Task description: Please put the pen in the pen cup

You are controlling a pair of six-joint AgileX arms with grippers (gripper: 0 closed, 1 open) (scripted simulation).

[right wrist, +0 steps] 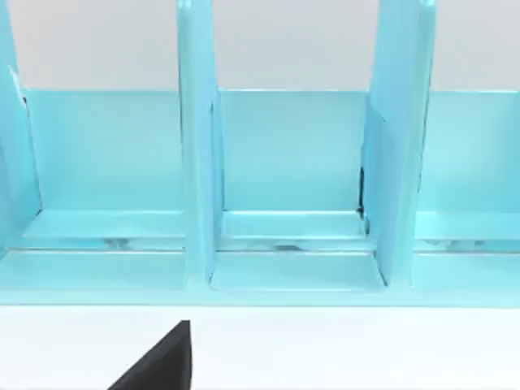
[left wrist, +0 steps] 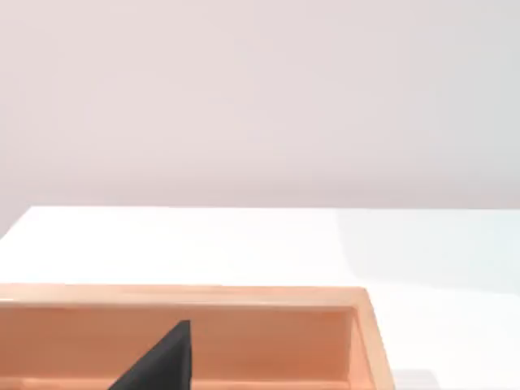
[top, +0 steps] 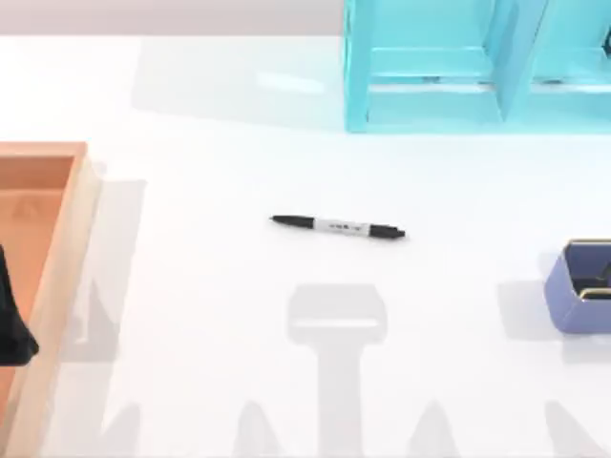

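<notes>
The pen (top: 338, 227) lies flat near the middle of the white table, its black ends pointing left and right and its middle barrel pale and printed. The pen cup (top: 580, 287), a lavender-blue box with a dark inside, stands at the table's right edge and is partly cut off. My left gripper (top: 11, 324) is a dark shape at the far left over the orange tray, well away from the pen; a black part of it (left wrist: 162, 361) is in the left wrist view. A black part of my right gripper (right wrist: 162, 361) faces the turquoise organizer.
An orange wooden tray (top: 57, 248) runs along the left edge. A large turquoise shelf organizer (top: 430, 105) with upright dividers (right wrist: 195, 146) stands at the back right. Open white table lies between the pen and the cup.
</notes>
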